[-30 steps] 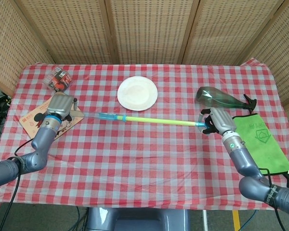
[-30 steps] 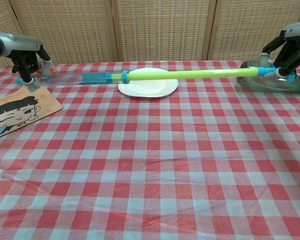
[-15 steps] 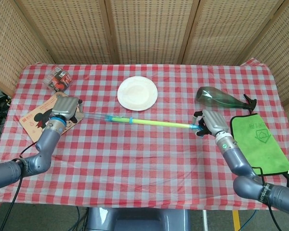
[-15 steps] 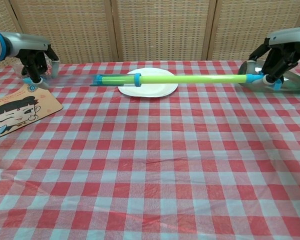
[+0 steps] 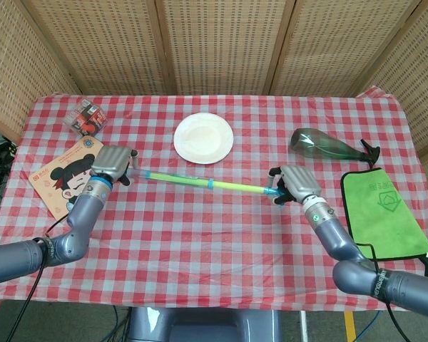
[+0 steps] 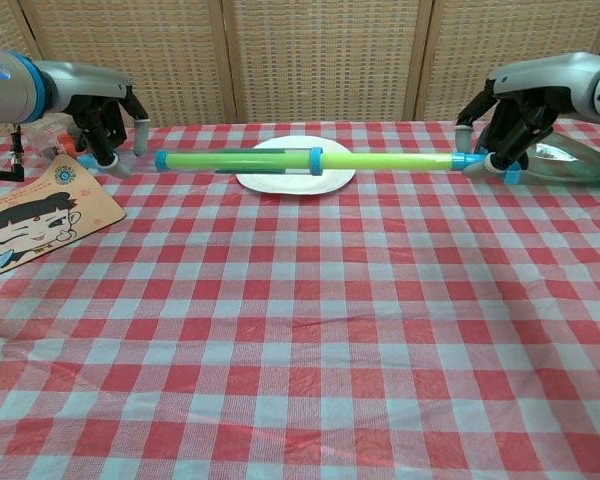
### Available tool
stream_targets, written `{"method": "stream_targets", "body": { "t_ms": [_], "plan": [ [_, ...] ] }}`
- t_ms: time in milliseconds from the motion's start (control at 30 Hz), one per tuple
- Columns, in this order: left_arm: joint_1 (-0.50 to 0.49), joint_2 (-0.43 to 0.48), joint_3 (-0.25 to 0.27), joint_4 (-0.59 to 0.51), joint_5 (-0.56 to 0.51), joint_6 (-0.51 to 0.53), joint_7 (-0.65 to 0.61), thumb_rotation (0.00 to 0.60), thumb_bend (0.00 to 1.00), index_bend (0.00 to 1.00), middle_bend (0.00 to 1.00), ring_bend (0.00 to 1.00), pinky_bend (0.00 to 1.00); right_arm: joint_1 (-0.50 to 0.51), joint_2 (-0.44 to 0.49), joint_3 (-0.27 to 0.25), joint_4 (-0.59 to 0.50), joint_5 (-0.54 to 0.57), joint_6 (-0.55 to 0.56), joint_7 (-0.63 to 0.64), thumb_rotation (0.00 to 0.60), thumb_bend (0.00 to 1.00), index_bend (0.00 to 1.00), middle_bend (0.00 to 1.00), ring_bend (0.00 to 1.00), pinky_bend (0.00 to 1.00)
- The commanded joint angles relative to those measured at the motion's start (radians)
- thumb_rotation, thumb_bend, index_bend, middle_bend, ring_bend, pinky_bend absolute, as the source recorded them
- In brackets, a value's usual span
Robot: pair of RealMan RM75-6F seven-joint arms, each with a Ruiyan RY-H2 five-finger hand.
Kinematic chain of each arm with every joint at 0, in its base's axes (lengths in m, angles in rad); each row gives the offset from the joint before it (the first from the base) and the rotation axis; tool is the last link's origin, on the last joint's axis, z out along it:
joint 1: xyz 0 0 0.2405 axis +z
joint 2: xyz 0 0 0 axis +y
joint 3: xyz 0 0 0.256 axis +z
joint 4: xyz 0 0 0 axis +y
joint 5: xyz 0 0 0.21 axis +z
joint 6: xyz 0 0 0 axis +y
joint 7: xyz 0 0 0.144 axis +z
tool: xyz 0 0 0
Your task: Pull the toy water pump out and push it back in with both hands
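Observation:
The toy water pump (image 5: 192, 181) is held in the air, running left to right across the table's middle. Its clear barrel (image 6: 230, 159) has blue rings, and a yellow-green rod (image 6: 390, 160) sticks out to the right. My left hand (image 5: 113, 162) grips the barrel's left end, with the fingers curled round it. My right hand (image 5: 294, 184) holds the blue handle at the rod's right end. In the chest view the left hand (image 6: 105, 112) and the right hand (image 6: 510, 108) hold the pump level, just in front of the plate.
A white plate (image 5: 204, 137) lies behind the pump. A green bottle (image 5: 324, 144) lies on its side and a green cloth (image 5: 385, 214) lies flat, both to the right. A cartoon board (image 5: 60, 178) and a small package (image 5: 87, 117) are to the left. A wicker screen stands behind the table.
Both hands have moved toward each other. The rod has slid further into the barrel, so the pump is shorter. It now sits closer to the table's middle.

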Motion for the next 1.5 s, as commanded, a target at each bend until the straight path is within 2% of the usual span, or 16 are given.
{"method": "stream_targets", "body": {
  "t_ms": [33, 567, 1333, 1400, 1467, 1500],
  "plan": [
    [-0.007, 0.004, -0.004, -0.01, -0.01, 0.006, 0.006, 0.6, 0.33, 0.63, 0.81, 0.73, 0.58, 0.007, -0.003, -0.001, -0.008, 0.008, 0.005, -0.007, 0.6, 0.51, 0.83, 1.0, 1.0, 0.65],
    [-0.032, 0.013, -0.009, -0.068, -0.046, 0.018, 0.012, 0.6, 0.33, 0.63, 0.81, 0.73, 0.58, 0.053, -0.032, -0.009, -0.048, 0.05, 0.027, -0.048, 0.6, 0.51, 0.83, 1.0, 1.0, 0.65],
    [-0.062, -0.024, -0.009, -0.064, -0.055, 0.006, 0.002, 0.6, 0.33, 0.61, 0.8, 0.73, 0.58, 0.09, -0.066, -0.024, -0.029, 0.069, 0.027, -0.069, 0.6, 0.5, 0.83, 1.0, 0.99, 0.65],
    [-0.064, -0.026, -0.008, -0.065, -0.053, 0.008, 0.003, 0.6, 0.33, 0.56, 0.75, 0.69, 0.55, 0.091, -0.067, -0.027, -0.025, 0.071, 0.03, -0.072, 0.6, 0.47, 0.8, 0.99, 0.95, 0.63],
    [-0.068, -0.013, 0.009, -0.073, -0.057, 0.005, 0.022, 0.6, 0.31, 0.47, 0.59, 0.58, 0.45, 0.084, -0.06, -0.049, -0.013, 0.046, 0.049, -0.096, 0.6, 0.44, 0.68, 0.88, 0.83, 0.53],
    [-0.071, -0.005, 0.014, -0.08, -0.067, -0.003, 0.029, 0.6, 0.3, 0.39, 0.47, 0.49, 0.37, 0.083, -0.054, -0.058, -0.014, 0.046, 0.043, -0.103, 0.6, 0.41, 0.57, 0.77, 0.72, 0.44]
  ]
}}
